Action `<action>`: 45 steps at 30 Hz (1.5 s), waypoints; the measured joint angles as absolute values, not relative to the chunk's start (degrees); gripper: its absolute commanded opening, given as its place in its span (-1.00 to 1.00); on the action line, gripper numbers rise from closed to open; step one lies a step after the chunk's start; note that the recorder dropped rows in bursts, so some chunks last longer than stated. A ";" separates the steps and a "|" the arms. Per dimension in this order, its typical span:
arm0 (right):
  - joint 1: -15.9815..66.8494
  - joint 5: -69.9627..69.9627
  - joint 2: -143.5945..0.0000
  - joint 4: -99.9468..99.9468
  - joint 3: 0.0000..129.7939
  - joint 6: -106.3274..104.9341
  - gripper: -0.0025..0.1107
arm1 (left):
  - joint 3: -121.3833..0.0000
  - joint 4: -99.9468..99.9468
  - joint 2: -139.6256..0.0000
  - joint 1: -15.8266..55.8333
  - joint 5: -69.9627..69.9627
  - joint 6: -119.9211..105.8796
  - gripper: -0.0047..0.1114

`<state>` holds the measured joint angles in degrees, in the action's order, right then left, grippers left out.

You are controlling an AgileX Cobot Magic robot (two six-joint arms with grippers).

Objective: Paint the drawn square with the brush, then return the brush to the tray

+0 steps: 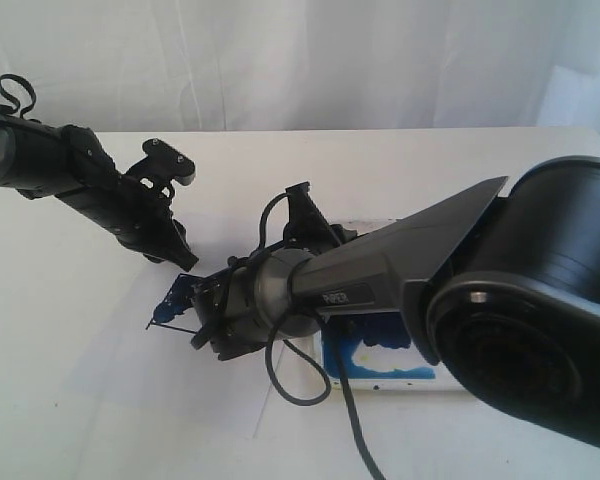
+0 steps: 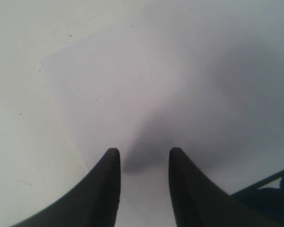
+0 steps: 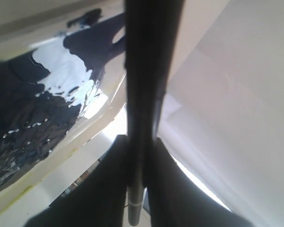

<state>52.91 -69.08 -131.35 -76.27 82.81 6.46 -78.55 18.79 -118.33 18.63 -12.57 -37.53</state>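
Bulky and black, the right arm point(image 1: 540, 290) fills the foreground. The right gripper point(image 3: 141, 146) is clamped on the brush point(image 3: 146, 85), tip near the drawn square point(image 1: 172, 300), which shows blue blotches; its coverage is partly hidden. The left gripper point(image 2: 143, 156) hangs open, empty, over the paper point(image 2: 156, 85). Painting looks underway; the brush is not yet back in the tray point(image 1: 390, 382).

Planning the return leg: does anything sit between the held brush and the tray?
Nothing visible does. The right claw grips the brush, and the tray lies close beside it with only bare paper and table between. The left claw, open, hovers on the far side, away from the tray.
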 measured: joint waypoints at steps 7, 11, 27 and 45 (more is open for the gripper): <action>53.86 -68.98 -131.35 -76.41 82.81 4.82 -0.96 | -78.55 18.79 -118.33 18.63 -12.67 -37.53 -0.23; 54.50 -69.23 -131.35 -76.41 82.81 4.58 -0.96 | -78.55 18.79 -118.33 18.63 -12.79 -37.53 -0.23; 54.63 -69.45 -131.35 -73.79 82.81 3.28 -0.96 | -78.55 18.79 -118.33 18.63 -12.79 -37.53 -0.23; 54.87 -69.46 -128.39 -71.84 78.01 4.97 -0.96 | -78.55 18.70 -118.33 18.63 -12.91 -37.53 -0.23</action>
